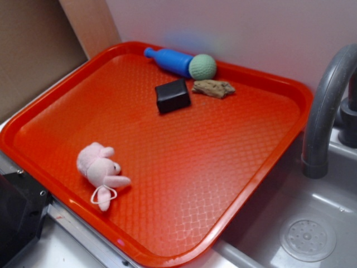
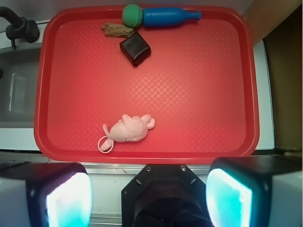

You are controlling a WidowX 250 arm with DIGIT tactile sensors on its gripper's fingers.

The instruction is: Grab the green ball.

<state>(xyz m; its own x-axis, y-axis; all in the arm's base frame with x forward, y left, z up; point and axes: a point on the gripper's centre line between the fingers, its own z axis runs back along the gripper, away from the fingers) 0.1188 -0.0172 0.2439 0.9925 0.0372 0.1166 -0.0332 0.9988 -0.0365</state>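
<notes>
While the pincer (image 2: 149, 191) hangs back over the near edge of the red tray (image 2: 236, 94), its two fingers (image 2: 64, 194) stand wide apart in the wrist view, nothing between them, well short of every object

Green ball (image 1: 202, 66) — far edge of tray, pressed up against the rim and touching the wide end of the blue cylinder (image 1: 168, 60). Cylinder lies on its side along the far rim, narrow neck pointing away from the ball. My reading: the rim and the cylinder together stop the ball rolling, which is likely why it sits still there

Brown scrap (image 1: 213, 88), rough, bark-like — just near of the ball, slightly to its right in the exterior view. Black block (image 1: 173, 95) — near of the ball again, a little left, apart from the scrap. Pink plush toy (image 1: 100, 170) — near left part of the tray, lying on its side, well apart from the cluster

Grey faucet (image 1: 326, 106) and sink basin to the right of the tray in the exterior view

Judgement: reach not yet begun. Ball is crowded on three sides; open access looks best from above, fingers straddling it across the line of the cylinder. Risk: a finger nudging the cylinder or rim could set the ball rolling
</notes>
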